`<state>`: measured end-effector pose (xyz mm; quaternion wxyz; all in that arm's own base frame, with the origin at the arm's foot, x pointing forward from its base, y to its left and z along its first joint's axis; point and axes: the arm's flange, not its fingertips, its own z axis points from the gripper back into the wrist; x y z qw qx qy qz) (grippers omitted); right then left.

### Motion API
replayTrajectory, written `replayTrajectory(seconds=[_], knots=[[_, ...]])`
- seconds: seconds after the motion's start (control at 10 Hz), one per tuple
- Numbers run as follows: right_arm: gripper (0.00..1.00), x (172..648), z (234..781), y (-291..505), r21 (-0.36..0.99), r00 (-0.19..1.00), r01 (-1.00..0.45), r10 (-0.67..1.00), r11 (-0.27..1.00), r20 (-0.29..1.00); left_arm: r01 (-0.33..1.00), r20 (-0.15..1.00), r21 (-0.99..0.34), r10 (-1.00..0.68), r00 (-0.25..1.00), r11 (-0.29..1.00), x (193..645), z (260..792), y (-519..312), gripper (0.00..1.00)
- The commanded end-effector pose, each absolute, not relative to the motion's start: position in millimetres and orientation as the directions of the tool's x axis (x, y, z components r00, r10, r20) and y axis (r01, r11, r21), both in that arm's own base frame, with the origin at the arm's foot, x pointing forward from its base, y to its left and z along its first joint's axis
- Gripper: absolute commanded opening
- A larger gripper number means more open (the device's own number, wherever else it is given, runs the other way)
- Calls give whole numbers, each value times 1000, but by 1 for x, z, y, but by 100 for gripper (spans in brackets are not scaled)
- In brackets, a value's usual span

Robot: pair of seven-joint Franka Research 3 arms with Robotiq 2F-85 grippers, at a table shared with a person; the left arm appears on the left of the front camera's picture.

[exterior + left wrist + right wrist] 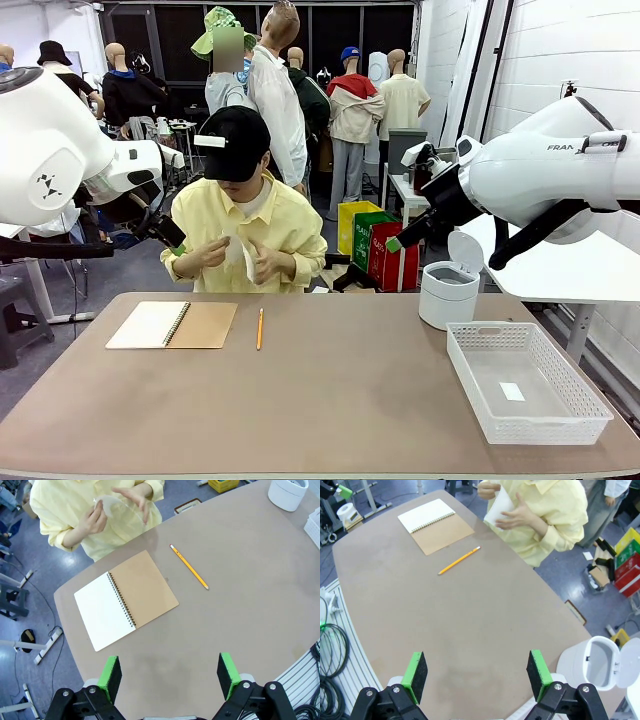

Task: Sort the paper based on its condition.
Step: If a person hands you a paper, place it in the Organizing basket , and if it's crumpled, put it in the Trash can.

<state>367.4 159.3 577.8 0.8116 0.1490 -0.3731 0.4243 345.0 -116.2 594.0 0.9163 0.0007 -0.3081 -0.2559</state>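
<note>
The person (237, 215) sat at the table's (330, 400) 12 o'clock edge, holding 1 sheet of white paper (236, 250) in front of the chest with both hands (268, 262). The sheet was curved between the fingers and lifted clear of the tabletop. Whether it was creased or smooth could not be told.

In the front view, a spiral notebook (172, 325) lay open and flat at 10 o'clock on the table, with a white page on 1 side and the tan cover on the other. A yellow pencil (259, 328) lay just beside it on the 3 o'clock side, not touching it. A white bin (447, 293) with its lid tipped up stood at 2 o'clock. A white mesh basket (525, 380) sat at 4 o'clock, near the bin but apart from it.

The left gripper (169, 672) hung above the table with its 2 green pads spread wide and nothing between them. The right gripper (476, 672) hung the same way, its fingers also wide apart and holding nothing. Both were well apart from the paper.
</note>
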Motion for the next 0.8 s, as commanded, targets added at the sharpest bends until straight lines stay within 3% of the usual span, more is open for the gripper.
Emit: replayTrajectory(seconds=[0.0, 0.7], knots=[[100, 367, 577, 160, -73, 363, -802, 580, 593, 729, 471, 559, 156, -471, 683, 868, 344, 594, -116, 100], [100, 367, 577, 160, -73, 363, -802, 580, 593, 729, 471, 559, 156, -471, 683, 868, 344, 594, -116, 100]])
